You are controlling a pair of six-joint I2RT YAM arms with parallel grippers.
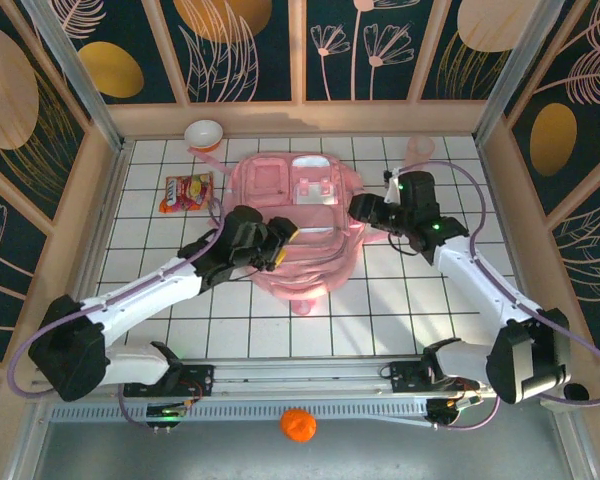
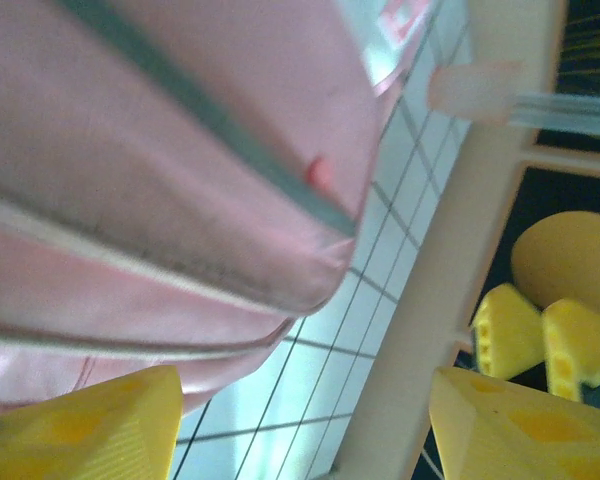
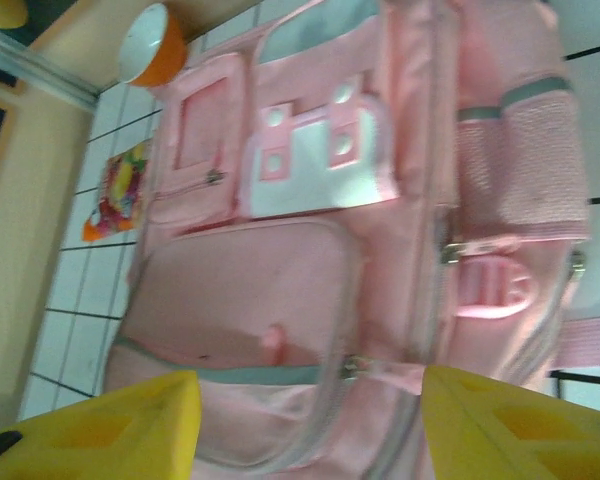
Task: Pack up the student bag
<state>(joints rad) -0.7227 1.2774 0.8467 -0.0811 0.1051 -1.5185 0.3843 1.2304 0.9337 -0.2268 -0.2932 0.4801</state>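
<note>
The student bag (image 1: 292, 215) is a large pink backpack lying flat in the middle of the tiled table, front pockets facing up. My left gripper (image 1: 283, 238) hovers at the bag's lower left part, its yellow fingers spread. In the left wrist view the student bag (image 2: 150, 180) bulges beside the left gripper (image 2: 305, 430), and white tiles show through the gap. My right gripper (image 1: 359, 209) sits at the bag's right edge. In the right wrist view the right gripper (image 3: 310, 430) stands open above the student bag (image 3: 280, 290), over a zip, gripping nothing.
A white and orange bowl (image 1: 204, 133) stands at the back left, with a colourful snack packet (image 1: 186, 192) just in front of it. A translucent pink cup (image 1: 419, 149) stands at the back right. Wooden walls ring the table. An orange ball (image 1: 298, 424) lies beyond the near rail.
</note>
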